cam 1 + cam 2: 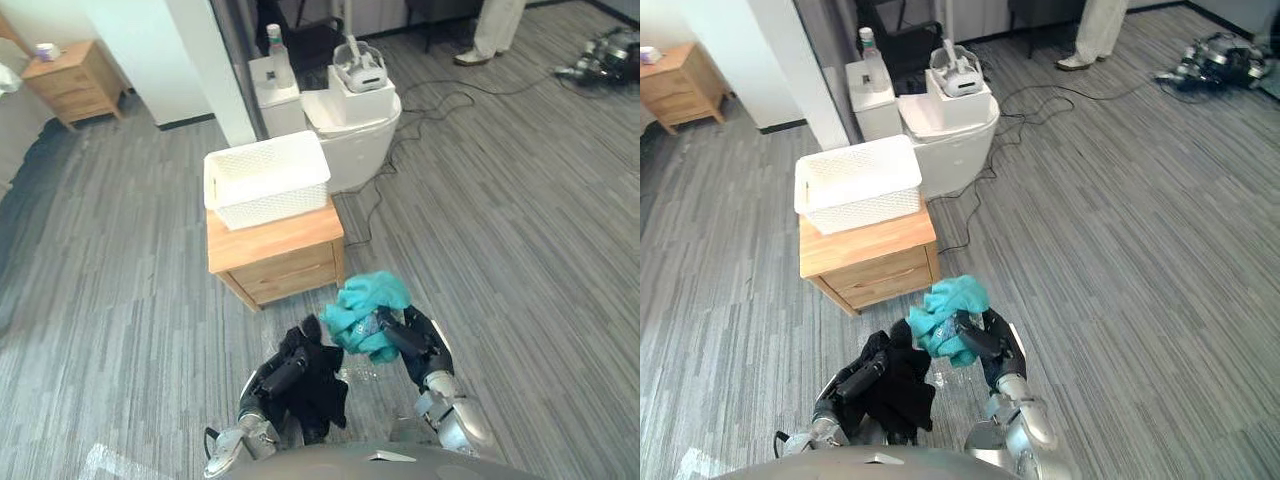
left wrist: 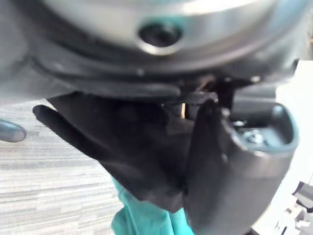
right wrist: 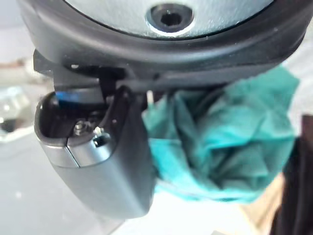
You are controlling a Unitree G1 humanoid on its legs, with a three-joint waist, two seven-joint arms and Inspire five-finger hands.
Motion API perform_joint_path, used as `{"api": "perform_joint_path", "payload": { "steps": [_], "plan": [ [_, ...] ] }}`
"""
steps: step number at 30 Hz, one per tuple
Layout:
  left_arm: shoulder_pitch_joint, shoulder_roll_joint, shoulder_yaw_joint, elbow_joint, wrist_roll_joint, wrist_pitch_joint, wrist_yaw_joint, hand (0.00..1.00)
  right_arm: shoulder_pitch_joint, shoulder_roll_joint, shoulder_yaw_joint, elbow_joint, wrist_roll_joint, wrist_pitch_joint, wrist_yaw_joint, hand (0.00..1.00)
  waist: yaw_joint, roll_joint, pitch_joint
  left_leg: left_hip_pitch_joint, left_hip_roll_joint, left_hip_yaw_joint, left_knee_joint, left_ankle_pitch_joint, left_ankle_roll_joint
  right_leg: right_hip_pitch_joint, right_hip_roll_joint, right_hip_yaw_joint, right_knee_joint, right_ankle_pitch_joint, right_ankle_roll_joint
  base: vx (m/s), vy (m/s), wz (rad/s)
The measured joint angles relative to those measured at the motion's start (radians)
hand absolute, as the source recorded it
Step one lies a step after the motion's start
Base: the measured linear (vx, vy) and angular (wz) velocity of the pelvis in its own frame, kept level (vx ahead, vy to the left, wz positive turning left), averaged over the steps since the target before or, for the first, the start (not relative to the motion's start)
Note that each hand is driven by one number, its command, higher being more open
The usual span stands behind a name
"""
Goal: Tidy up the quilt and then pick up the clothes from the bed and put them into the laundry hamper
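My right hand (image 1: 418,345) is shut on a bunched teal garment (image 1: 368,312), held up in front of me just below the wooden nightstand (image 1: 275,252). In the right wrist view the teal garment (image 3: 225,147) is bunched against the thumb (image 3: 117,166). My left hand (image 1: 285,372) is shut on a black garment (image 1: 318,385) that hangs from it, close beside the teal one. The black garment (image 2: 132,152) drapes over the palm in the left wrist view. A white woven laundry hamper (image 1: 266,180) stands on top of the nightstand, ahead of both hands.
A white round unit (image 1: 352,125) with a headset (image 1: 360,68) on it stands behind the hamper, cables trailing on the grey plank floor. A second wooden nightstand (image 1: 75,80) is at far left. A person's legs (image 1: 492,30) stand at the back right.
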Motion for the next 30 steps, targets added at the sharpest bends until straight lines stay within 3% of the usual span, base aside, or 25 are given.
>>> {"api": "perform_joint_path", "payload": {
  "steps": [1, 3, 4, 6, 9, 10, 11, 13, 15, 17, 18, 19, 20, 21, 23, 25, 26, 28, 30],
  "plan": [
    [-0.001, -0.017, 0.008, 0.01, -0.004, -0.009, 0.001, 0.0, 0.004, -0.009, 0.014, 0.002, 0.0, 0.001, 0.008, 0.0, 0.005, 0.001, -0.001, 0.022, -0.006, 0.02, 0.016, 0.002, 0.01, 0.023, 0.0, 0.038, -0.013, -0.002, 0.011, 0.22, 0.22, -0.99],
    [-0.015, -0.028, 0.023, 0.03, -0.035, -0.024, 0.007, 0.0, 0.011, -0.011, 0.043, 0.001, 0.0, 0.0, 0.025, 0.0, -0.004, -0.02, -0.002, 0.013, 0.0, 0.045, 0.098, -0.078, 0.013, 0.012, 0.003, 0.062, 0.039, -0.01, -0.008, 0.32, 0.167, -0.55],
    [-0.011, -0.031, 0.032, 0.028, -0.038, -0.033, 0.006, 0.0, 0.015, -0.013, 0.063, 0.002, 0.0, 0.001, 0.037, 0.0, -0.004, -0.028, -0.005, 0.001, 0.002, 0.059, 0.152, -0.119, 0.03, 0.015, -0.005, 0.076, 0.04, -0.014, -0.009, 0.39, 0.19, -0.33],
    [-0.009, -0.031, 0.041, 0.027, -0.033, -0.033, 0.006, 0.0, 0.015, -0.011, 0.078, 0.002, -0.001, 0.001, 0.049, 0.0, -0.002, -0.035, -0.012, 0.008, -0.007, 0.088, 0.17, -0.149, 0.051, 0.014, -0.024, 0.085, 0.042, -0.014, -0.009, 0.28, 0.175, -0.36],
    [-0.007, -0.021, 0.044, 0.031, 0.005, -0.025, -0.016, 0.0, 0.015, 0.002, 0.078, 0.01, -0.015, 0.001, 0.049, 0.0, 0.003, -0.046, -0.016, 0.098, -0.068, 0.117, 0.085, -0.167, 0.071, -0.078, -0.07, 0.079, 0.297, -0.015, -0.001, 0.35, 0.169, -0.14],
    [-0.008, -0.004, 0.029, 0.03, 0.027, -0.023, -0.037, 0.0, 0.022, 0.005, 0.077, 0.01, -0.019, 0.0, 0.044, 0.0, -0.002, -0.064, -0.016, 0.162, -0.111, 0.113, 0.031, -0.167, 0.08, -0.149, -0.107, 0.064, 0.494, 0.019, 0.031, 0.36, 0.144, 0.3],
    [-0.009, 0.012, 0.014, 0.03, 0.05, -0.014, -0.057, 0.0, 0.033, 0.008, 0.073, 0.012, -0.019, 0.0, 0.041, 0.0, -0.013, -0.074, -0.016, 0.224, -0.134, 0.098, -0.003, -0.175, 0.095, -0.21, -0.127, 0.063, 0.668, 0.046, 0.026, 0.36, 0.128, 0.36],
    [-0.018, 0.035, -0.001, 0.03, 0.049, -0.001, -0.069, 0.0, 0.041, 0.015, 0.061, 0.012, -0.02, 0.0, 0.031, 0.0, -0.018, -0.072, -0.019, 0.294, -0.137, 0.073, -0.043, -0.182, 0.098, -0.285, -0.099, 0.031, 0.77, -0.02, -0.037, 0.35, 0.06, 0.37],
    [-0.02, 0.046, -0.001, 0.03, 0.05, 0.0, -0.07, 0.0, 0.033, 0.026, 0.036, 0.012, -0.019, -0.001, 0.028, 0.0, -0.04, -0.051, -0.02, 0.325, -0.106, 0.043, -0.073, -0.182, 0.097, -0.363, -0.022, -0.012, 0.715, -0.095, -0.056, 0.34, -0.012, 0.41],
    [-0.036, 0.058, -0.004, 0.031, 0.05, 0.015, -0.071, 0.0, 0.02, 0.026, 0.007, 0.011, -0.018, -0.003, 0.029, 0.0, -0.06, -0.03, -0.012, 0.356, -0.067, 0.004, -0.08, -0.182, 0.091, -0.436, 0.09, -0.042, 0.469, -0.086, -0.042, 0.42, -0.141, 0.49],
    [-0.035, 0.061, -0.005, 0.031, 0.05, 0.016, -0.072, 0.0, 0.02, 0.025, 0.004, 0.011, -0.017, -0.005, 0.029, 0.0, -0.065, -0.039, -0.016, 0.367, -0.072, -0.007, -0.082, -0.183, 0.08, -0.437, 0.108, -0.04, 0.378, -0.046, -0.036, 0.46, -0.185, 0.54],
    [-0.025, 0.078, -0.015, 0.024, 0.051, 0.016, -0.073, 0.0, 0.031, 0.028, 0.004, 0.007, -0.016, -0.012, 0.029, 0.0, -0.068, -0.07, -0.031, 0.398, -0.099, -0.035, -0.083, -0.202, 0.038, -0.42, 0.117, -0.029, 0.196, 0.142, -0.059, 0.34, -0.143, 0.43],
    [-0.026, 0.083, -0.02, 0.038, 0.053, 0.016, -0.076, 0.0, 0.038, 0.028, 0.005, 0.005, -0.015, -0.021, 0.03, 0.0, -0.067, -0.08, -0.036, 0.42, -0.11, -0.049, -0.077, -0.221, 0.016, -0.42, 0.117, -0.015, 0.199, 0.195, -0.082, 0.42, -0.136, 0.28],
    [-0.042, 0.059, -0.03, 0.056, 0.062, 0.031, -0.067, 0.0, 0.015, 0.01, 0.001, 0.019, -0.008, -0.019, 0.02, 0.0, -0.057, -0.04, -0.039, 0.41, -0.085, -0.07, -0.034, -0.234, 0.007, -0.415, 0.129, -0.019, 0.229, 0.194, -0.098, 0.34, -0.121, 0.04],
    [-0.043, 0.053, -0.048, 0.045, 0.084, 0.028, -0.069, 0.0, -0.015, 0.015, -0.001, 0.018, 0.002, -0.027, 0.015, 0.0, -0.061, -0.026, -0.038, 0.381, -0.067, -0.083, -0.032, -0.243, 0.014, -0.385, 0.124, -0.024, 0.184, 0.192, -0.1, 0.23, -0.122, 0.09],
    [-0.045, 0.053, -0.07, 0.034, 0.089, 0.031, -0.072, 0.0, -0.028, 0.031, 0.0, 0.018, 0.003, -0.036, -0.008, 0.0, -0.064, -0.017, -0.037, 0.354, -0.026, -0.079, -0.099, -0.189, -0.016, -0.343, 0.122, -0.065, 0.169, 0.172, -0.095, 0.11, -0.098, 0.38],
    [-0.043, 0.052, -0.074, 0.035, 0.089, 0.032, -0.072, 0.0, -0.027, 0.032, 0.002, 0.018, 0.003, -0.036, -0.012, 0.0, -0.059, -0.02, -0.039, 0.363, -0.027, -0.077, -0.101, -0.187, -0.016, -0.335, 0.121, -0.066, 0.169, 0.163, -0.092, 0.05, -0.047, 0.35],
    [-0.037, 0.046, -0.09, 0.037, 0.093, 0.032, -0.081, 0.0, -0.021, 0.03, 0.007, 0.011, 0.002, -0.046, -0.016, 0.0, -0.059, -0.007, -0.037, 0.371, -0.015, -0.086, -0.101, -0.199, -0.015, -0.33, 0.126, -0.088, 0.234, 0.099, -0.085, 0.0, -0.056, 0.28],
    [0.003, 0.041, -0.09, 0.037, 0.094, 0.032, -0.09, 0.0, 0.012, 0.022, 0.021, 0.004, 0.001, -0.046, -0.016, 0.0, -0.053, 0.015, -0.048, 0.383, 0.008, -0.077, -0.064, -0.216, -0.044, -0.311, 0.149, -0.102, 0.346, 0.016, -0.11, 0.12, -0.096, 0.14]
  ]
}}
